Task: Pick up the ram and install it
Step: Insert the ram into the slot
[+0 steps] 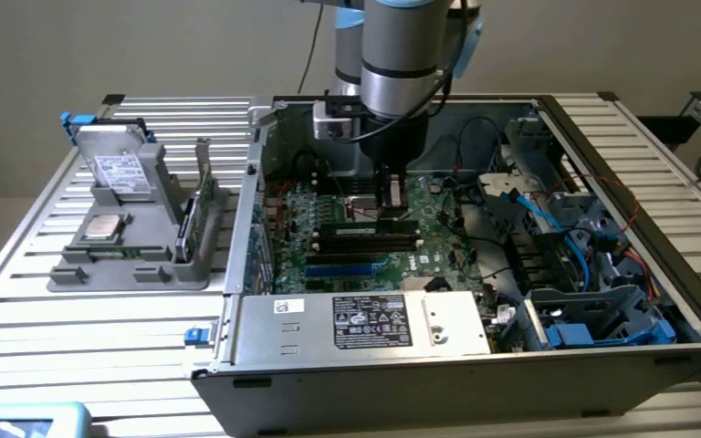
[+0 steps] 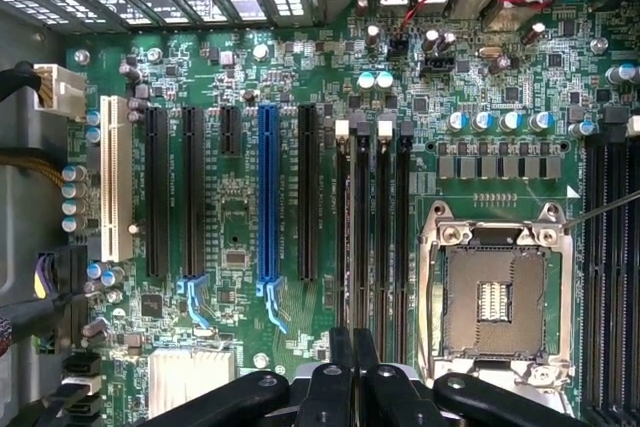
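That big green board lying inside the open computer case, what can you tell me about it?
The motherboard is a large green circuit board lying flat in the bottom of the open metal case. It carries long black slots, one blue slot, one white slot, rows of small silver capacitors and an empty, silver-framed processor socket. The shut gripper hangs close over its narrow memory slots.

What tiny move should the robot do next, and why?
Probably ease straight down a little: the shut gripper hangs just over the long black memory slots, lined up with them, beside the processor socket.
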Available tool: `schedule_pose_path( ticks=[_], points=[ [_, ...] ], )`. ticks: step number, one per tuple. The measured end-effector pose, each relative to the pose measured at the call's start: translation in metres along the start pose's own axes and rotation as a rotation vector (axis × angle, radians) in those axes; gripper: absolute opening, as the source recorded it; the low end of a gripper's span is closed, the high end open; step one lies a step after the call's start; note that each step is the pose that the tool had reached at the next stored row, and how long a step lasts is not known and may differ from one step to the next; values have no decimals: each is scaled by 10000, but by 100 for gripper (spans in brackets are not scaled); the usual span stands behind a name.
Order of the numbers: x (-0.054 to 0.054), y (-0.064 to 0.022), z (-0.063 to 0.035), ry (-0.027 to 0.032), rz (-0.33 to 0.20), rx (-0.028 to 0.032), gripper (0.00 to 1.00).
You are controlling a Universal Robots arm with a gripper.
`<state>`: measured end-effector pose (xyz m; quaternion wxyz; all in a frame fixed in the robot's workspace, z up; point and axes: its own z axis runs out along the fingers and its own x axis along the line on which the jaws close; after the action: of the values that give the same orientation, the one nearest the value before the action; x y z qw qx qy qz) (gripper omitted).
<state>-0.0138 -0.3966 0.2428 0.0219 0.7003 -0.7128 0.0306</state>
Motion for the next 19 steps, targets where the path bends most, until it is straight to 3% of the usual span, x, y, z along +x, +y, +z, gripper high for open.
schedule_pose_path(
  ticks=[19],
  points=[
    [-1,-6,49,58,105,-6,12]
  ],
)
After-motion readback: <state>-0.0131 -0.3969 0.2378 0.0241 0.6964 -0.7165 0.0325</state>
